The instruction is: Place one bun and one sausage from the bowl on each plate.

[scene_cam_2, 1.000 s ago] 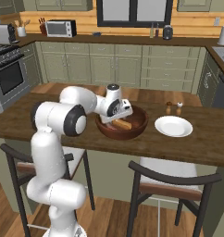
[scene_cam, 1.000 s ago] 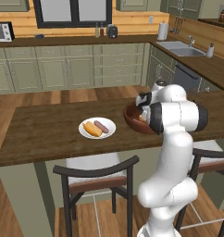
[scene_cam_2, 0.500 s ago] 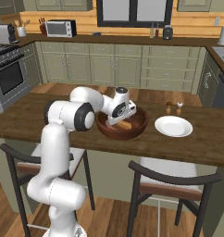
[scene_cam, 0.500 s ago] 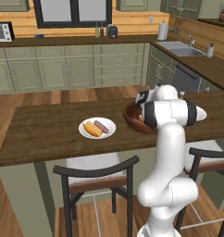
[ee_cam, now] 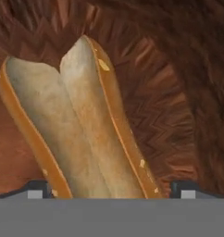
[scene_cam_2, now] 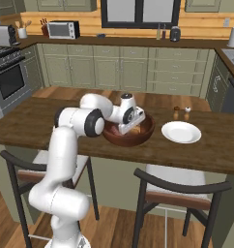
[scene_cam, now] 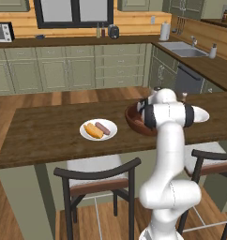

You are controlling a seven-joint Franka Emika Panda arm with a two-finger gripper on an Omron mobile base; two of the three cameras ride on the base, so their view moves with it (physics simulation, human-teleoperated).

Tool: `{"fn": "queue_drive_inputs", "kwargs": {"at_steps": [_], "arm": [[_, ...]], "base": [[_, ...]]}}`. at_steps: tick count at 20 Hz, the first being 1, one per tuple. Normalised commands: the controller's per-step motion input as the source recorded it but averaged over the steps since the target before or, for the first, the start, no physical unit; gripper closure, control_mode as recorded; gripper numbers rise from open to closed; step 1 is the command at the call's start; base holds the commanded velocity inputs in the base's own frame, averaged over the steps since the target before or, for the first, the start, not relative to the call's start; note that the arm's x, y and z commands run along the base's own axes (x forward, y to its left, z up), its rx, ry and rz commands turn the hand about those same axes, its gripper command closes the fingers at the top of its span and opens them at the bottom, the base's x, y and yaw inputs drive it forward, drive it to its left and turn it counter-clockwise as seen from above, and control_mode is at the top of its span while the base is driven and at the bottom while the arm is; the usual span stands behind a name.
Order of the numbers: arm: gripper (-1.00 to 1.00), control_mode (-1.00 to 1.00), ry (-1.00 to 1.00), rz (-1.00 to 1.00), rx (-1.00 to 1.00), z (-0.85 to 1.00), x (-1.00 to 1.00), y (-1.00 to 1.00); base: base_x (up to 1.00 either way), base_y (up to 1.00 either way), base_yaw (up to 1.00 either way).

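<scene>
A dark wooden table [scene_cam: 49,136] is stretching across the middle of the frame, with two dark-framed stools [scene_cam: 99,180] standing before it at the bottom. Sage-green cabinets [scene_cam_2: 114,70] are lining the top under a dark window [scene_cam_2: 140,12], a microwave [scene_cam_2: 63,30] is sitting at the upper left, and wooden flooring [scene_cam: 64,98] is running between.

The light is bright and even in both base views, with no glare and only soft, faint shadows under the stools [scene_cam: 97,176] and the worktop [scene_cam: 45,136]. Both of these pictures look a bit soft and grainy, and far things at the back wall are fuzzy. The hand view is dimmer and warm, and the bun [ee_cam: 77,129] and the bowl [ee_cam: 178,92] wall look blurry and blocky up close.
</scene>
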Motion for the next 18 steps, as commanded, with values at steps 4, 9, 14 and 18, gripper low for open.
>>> {"fn": "queue_drive_inputs", "kwargs": {"at_steps": [4, 9, 14, 18], "arm": [[1.00, -1.00, 0.18, 0.04, -0.28, -0.96, 0.00, 0.00], [1.00, -1.00, 0.19, 0.05, -0.21, -0.89, -0.01, -0.08], [1.00, -1.00, -0.06, 0.06, 0.01, -0.21, -0.47, -0.29], [1.00, -1.00, -0.44, 0.02, 0.16, 0.34, -0.91, -0.14]], "base": [[0.00, 0.00, 0.00], [0.00, 0.00, 0.00], [0.00, 0.00, 0.00], [0.00, 0.00, 0.00]]}}
